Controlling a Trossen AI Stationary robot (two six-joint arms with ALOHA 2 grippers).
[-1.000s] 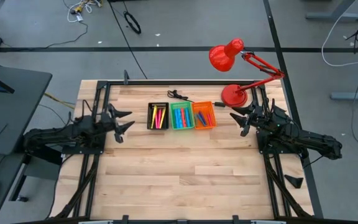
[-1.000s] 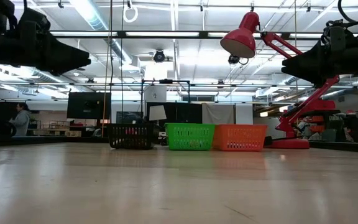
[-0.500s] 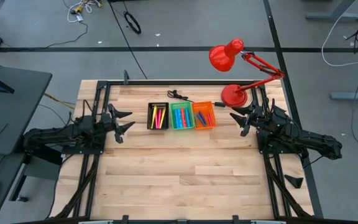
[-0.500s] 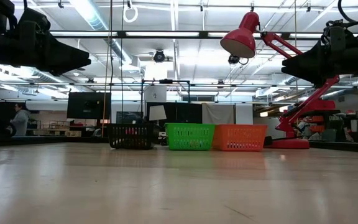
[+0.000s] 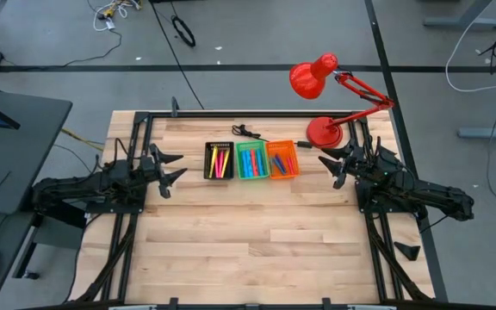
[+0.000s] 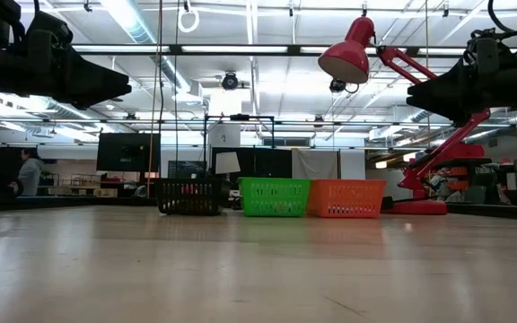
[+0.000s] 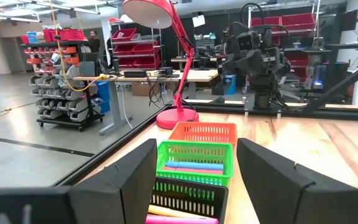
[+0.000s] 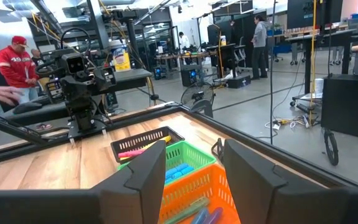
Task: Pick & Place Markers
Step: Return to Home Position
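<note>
Dark L pincer [image 5: 169, 170] sits mid-left in the high view, fingers spread, nothing held. It's raised off the worktop [image 5: 248, 241] and points toward the bin row. R pincer [image 5: 327, 170] is mid-right and mirrors it, also released and empty. Both wrist views look between parted fingers at the bins.

Markers [image 5: 220, 162] are all inside the three bins at upper centre. Pink/yellow ones are in the black bin [image 6: 189, 196], blue/pink ones in the green bin [image 6: 275, 197], and blue/purple-ish ones in the orange bin [image 6: 346, 198]. The bins touch side by side. No loose markers seen on the wood, so sorting looks done and the arms look parked or close to it.

Risks:
- The red lamp [image 5: 321, 86] base is just beside the R arm, upper right. Any swing while homing could clip it and tip it onto the bins.
- The bins look like light mesh, so a low pass by either pincer could shove the row or spill markers.
- People are in the room bkgd, so a reach-in is possible.
</note>
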